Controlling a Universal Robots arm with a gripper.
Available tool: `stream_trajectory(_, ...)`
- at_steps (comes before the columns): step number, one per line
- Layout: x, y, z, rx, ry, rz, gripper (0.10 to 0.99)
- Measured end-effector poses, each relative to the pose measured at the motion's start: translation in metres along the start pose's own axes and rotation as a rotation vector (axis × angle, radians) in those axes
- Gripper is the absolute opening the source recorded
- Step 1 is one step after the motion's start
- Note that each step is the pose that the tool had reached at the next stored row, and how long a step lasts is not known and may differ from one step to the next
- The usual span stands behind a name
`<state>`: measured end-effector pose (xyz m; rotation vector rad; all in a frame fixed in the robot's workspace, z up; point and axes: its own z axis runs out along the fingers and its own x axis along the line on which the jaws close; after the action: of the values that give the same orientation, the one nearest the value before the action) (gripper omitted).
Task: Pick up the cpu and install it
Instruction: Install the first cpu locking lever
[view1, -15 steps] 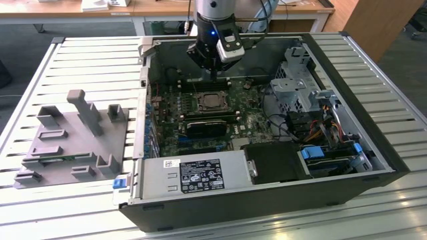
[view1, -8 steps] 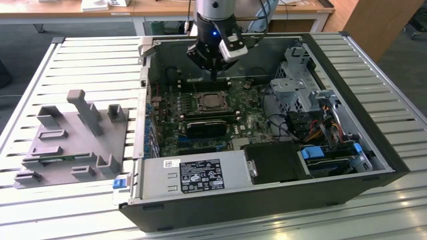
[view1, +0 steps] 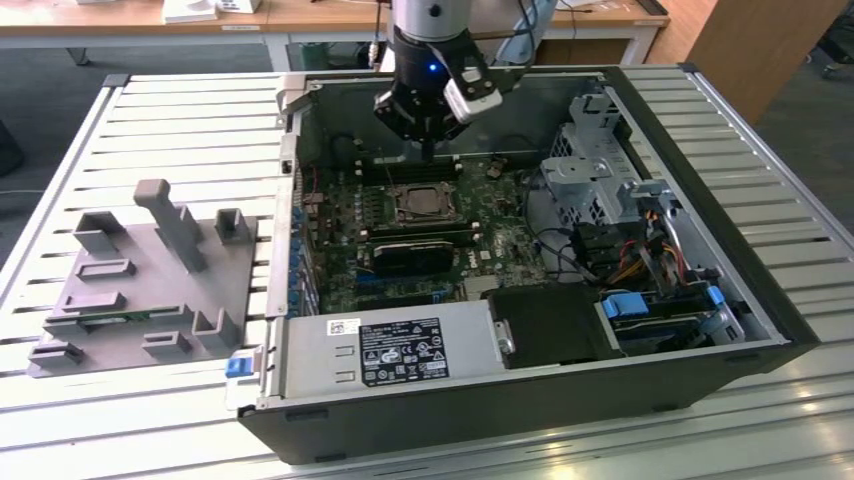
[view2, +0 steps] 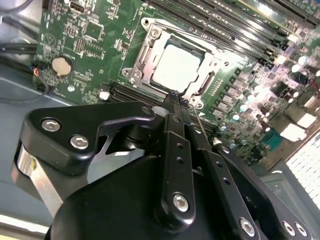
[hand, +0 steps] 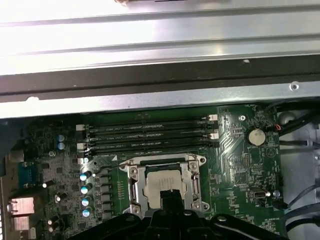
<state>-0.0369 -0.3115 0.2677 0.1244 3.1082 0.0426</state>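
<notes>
Install step appears complete: cpu (view2: 176, 67) sits seated in socket frame (view2: 145, 60); pincer (view2: 176, 100), fingers together and empty, hovers above; withdrawal needs clean vertical clearance.

Silver-grey cpu (view2: 176, 67) in a metal-framed socket (view2: 150, 37), green motherboard (view1: 501, 235), black fingers (view2: 172, 130), grey fixture blocks (view1: 147, 270)

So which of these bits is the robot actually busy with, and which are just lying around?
Part of the job:
- the cpu, seated in its socket on the motherboard
- the claw, fingers together, empty, above the socket

Just there:
- grey fixture block on the table
- power supply
- round coin battery
- drive bay
</notes>
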Motion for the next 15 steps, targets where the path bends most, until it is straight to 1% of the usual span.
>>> stream_trajectory(5, 0.0001, 0.0000, 0.0006, -0.002, 0.0018, -0.069, 0.106)
stream_trajectory(10, 0.0002, -0.0001, 0.0022, -0.005, 0.0043, -0.154, 0.106)
stream_trajectory(12, 0.0010, -0.0002, 0.0028, -0.005, 0.0048, -0.167, 0.106)
stream_trajectory(15, 0.0024, -0.0003, 0.0030, -0.006, 0.0048, -0.167, 0.106)
